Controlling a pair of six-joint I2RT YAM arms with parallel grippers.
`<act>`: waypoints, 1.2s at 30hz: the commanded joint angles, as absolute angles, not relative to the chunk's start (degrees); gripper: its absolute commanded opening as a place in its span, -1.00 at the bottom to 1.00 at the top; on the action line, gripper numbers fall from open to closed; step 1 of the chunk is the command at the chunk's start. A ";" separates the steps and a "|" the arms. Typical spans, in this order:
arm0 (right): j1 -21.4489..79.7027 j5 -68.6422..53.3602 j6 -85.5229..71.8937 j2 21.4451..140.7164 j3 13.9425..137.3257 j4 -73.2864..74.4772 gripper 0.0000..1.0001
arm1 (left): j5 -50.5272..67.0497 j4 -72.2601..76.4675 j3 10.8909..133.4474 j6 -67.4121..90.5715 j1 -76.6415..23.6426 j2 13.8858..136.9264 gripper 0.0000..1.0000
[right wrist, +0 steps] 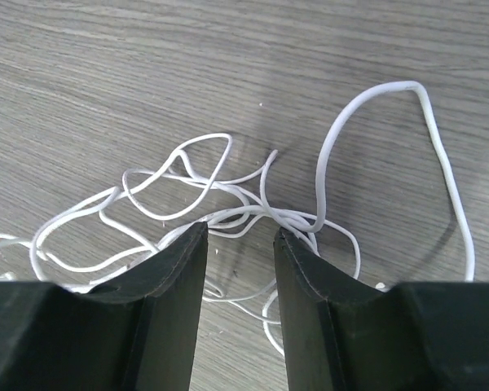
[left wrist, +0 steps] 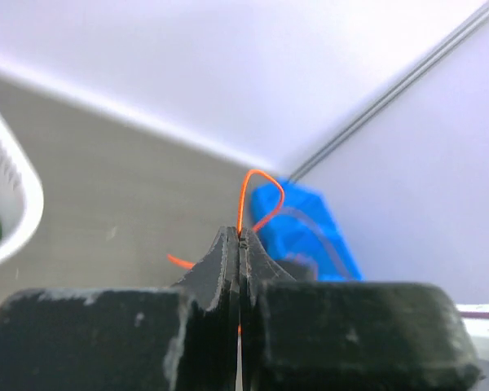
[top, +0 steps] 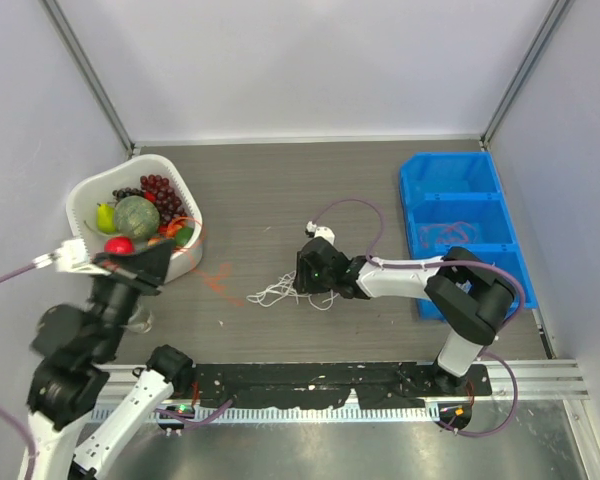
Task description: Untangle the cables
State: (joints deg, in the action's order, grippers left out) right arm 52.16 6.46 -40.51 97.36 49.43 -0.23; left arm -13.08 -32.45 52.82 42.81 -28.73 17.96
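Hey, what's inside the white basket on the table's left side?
Dark grapes, a round green fruit, a yellow-green pear, a red fruit. The left end effector, shut on an orange cable, covers the white basket's near side; anything there is hidden.

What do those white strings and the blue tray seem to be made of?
White strings: probably smooth plastic-coated cord; they hold springy loops and show a slight sheen. Blue tray: looks like rigid moulded plastic, with uniform bright colour and built-in dividers.
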 commanded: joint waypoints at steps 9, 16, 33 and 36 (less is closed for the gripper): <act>51.77 5.19 -35.00 99.41 54.40 4.13 -0.22 | -12.84 -24.96 66.71 31.02 -28.39 18.01 -1.00; 52.38 5.97 -23.49 86.32 55.28 7.63 -0.03 | -14.32 -25.48 63.55 35.76 -28.39 20.65 -1.00; 62.04 -5.18 -10.64 78.57 58.27 -12.29 0.06 | -17.14 -36.56 65.04 44.29 -28.39 30.23 -1.00; 63.37 -7.02 -8.79 81.90 61.42 -15.11 0.07 | -16.26 -37.62 64.95 45.61 -28.39 31.02 -1.00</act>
